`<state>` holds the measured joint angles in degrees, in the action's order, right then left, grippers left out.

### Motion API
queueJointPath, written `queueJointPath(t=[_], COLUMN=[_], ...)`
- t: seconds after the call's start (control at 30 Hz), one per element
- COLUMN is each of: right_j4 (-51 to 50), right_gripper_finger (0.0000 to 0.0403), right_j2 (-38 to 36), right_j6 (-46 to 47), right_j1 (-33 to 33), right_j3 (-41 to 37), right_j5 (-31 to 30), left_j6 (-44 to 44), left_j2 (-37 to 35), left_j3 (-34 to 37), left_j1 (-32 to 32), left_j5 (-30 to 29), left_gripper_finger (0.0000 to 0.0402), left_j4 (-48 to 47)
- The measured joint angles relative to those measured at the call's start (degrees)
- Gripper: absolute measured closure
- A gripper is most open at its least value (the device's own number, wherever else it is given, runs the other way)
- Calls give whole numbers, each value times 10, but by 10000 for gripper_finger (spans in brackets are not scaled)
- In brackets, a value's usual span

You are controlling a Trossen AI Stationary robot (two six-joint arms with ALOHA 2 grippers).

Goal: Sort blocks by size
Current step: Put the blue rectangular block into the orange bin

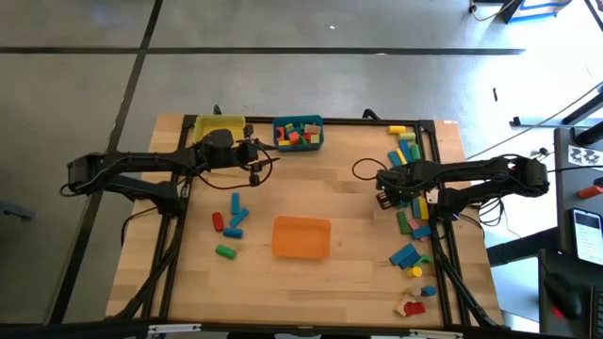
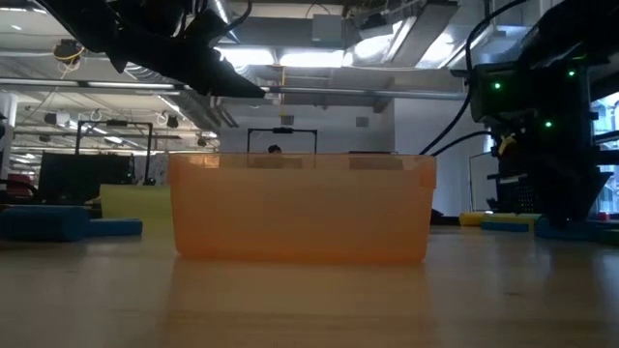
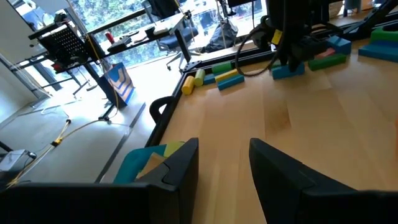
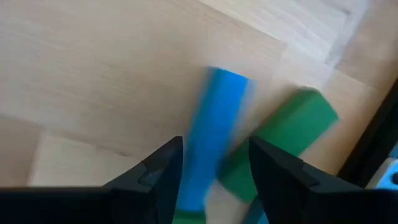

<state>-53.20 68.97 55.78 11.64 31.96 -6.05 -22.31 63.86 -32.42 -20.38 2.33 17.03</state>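
The blocks [image 1: 412,179] lie in several groups on the wooden table [image 1: 330,282]. The largest group runs along the table's right edge, from the far right corner down to the near right corner, in blue, green, yellow and red. A smaller cluster of blue, red and green pieces [image 1: 231,221] sits left of the table's middle. More pieces fill the teal bin [image 1: 298,133] at the far edge, and the yellow bin [image 1: 217,128] stands just beside it toward the far left corner. The orange bin [image 1: 301,236] rests near the table's middle, toward the near edge.

The right gripper [image 1: 384,186] is down among the pieces by the right edge. In its wrist view, a long blue block [image 4: 214,134] stands between its two fingers [image 4: 158,171], with a green block [image 4: 283,134] lying beside and partly under it; whether the fingers actually press the blue piece cannot be told.

The left gripper [image 1: 256,160] hangs above the table near the teal bin, its fingers [image 3: 180,165] apart with nothing between them.
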Motion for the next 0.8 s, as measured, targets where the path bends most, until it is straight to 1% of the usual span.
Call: queueJointPath(t=[0.3, 0.47, 0.67, 0.8], right_j4=[9, 14, 73, 76], right_gripper_finger=[221, 221, 222, 240], right_j2=[-2, 15, 42, 48], right_j6=[-1, -5, -22, -24], right_j1=[0, 0, 0, 0], right_j3=[1, 1, -14, -14], right_j5=[-10, -10, -3, 2], left_j6=[0, 0, 0, -2], left_j2=[0, 0, 0, 0], left_j3=[0, 0, 0, 0], left_j1=[0, 0, 0, 0], left_j5=[0, 0, 0, 0], left_gripper_finger=[274, 274, 274, 274], left_j4=[1, 1, 1, 1])
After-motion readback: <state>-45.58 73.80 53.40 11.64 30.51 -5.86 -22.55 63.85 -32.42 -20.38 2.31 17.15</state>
